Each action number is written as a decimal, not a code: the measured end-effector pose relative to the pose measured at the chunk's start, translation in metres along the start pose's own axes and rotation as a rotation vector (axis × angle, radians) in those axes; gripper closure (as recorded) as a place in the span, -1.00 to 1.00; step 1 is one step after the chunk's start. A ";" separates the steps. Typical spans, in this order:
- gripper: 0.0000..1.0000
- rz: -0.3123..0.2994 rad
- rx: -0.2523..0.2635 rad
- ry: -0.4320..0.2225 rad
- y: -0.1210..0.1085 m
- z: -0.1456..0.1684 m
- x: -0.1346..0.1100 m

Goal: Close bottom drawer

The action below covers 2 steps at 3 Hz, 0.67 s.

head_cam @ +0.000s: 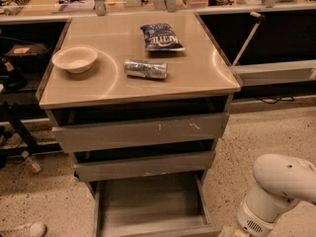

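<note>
At lower centre: open bottom drawer [150, 209], rigid metal, probably light; push flat on front edge. Lower right: gripper [241, 231], near drawer, state impossible to tell.

My arm [279, 189] looks white, smooth and bulbous, with a vented joint; my tan gripper's fingers are out of view.

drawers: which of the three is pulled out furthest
The bottom drawer: its tray is exposed, while the middle drawer and scratched top drawer barely protrude. The gripper sits low right of it.
</note>
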State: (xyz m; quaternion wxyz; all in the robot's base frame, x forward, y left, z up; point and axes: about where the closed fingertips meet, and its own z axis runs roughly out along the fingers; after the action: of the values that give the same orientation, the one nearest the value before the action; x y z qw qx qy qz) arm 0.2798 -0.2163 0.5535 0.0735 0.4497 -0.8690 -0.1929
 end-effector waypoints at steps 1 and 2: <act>1.00 0.008 -0.016 -0.001 -0.002 0.007 0.001; 1.00 0.057 -0.027 -0.036 -0.033 0.043 -0.002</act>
State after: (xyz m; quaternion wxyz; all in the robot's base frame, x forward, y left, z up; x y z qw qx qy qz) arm 0.2924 -0.2205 0.5010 0.0694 0.4201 -0.8799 -0.2106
